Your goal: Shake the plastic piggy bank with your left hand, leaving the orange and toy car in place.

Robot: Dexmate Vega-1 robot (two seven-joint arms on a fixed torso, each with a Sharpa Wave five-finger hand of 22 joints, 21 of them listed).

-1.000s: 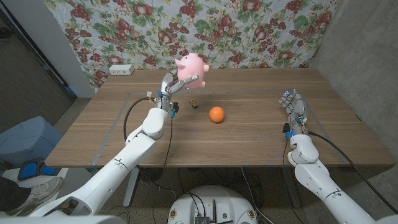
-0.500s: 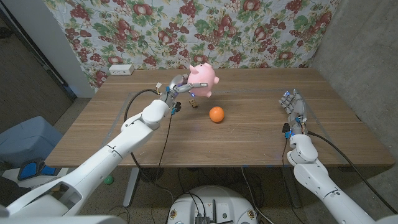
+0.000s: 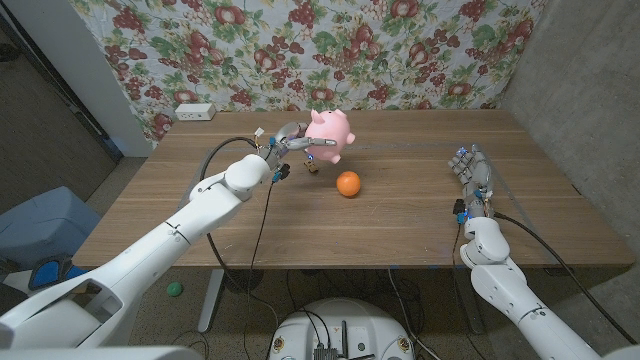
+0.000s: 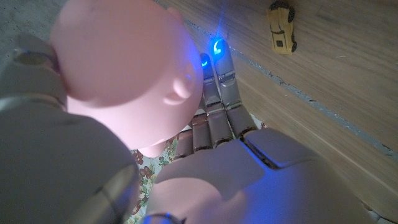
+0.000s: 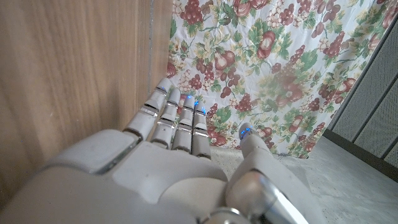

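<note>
A: Inventory?
B: One pink piggy bank [image 3: 329, 134], one orange [image 3: 347, 183], one toy car [image 4: 283, 34] — car and orange on the wooden table [image 3: 400, 220].
A: Hand status?
B: Left hand [image 3: 293, 141] grips the piggy bank above the table. Right hand [image 3: 471, 170] stands at the table's right side — fingers extended, holding nothing.

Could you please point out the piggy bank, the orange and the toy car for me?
piggy bank [image 3: 329, 131], head view, middle of its pink body.
orange [image 3: 347, 183], head view, centre of the fruit.
toy car [image 4: 283, 34], left wrist view, middle of its yellow roof.
</note>
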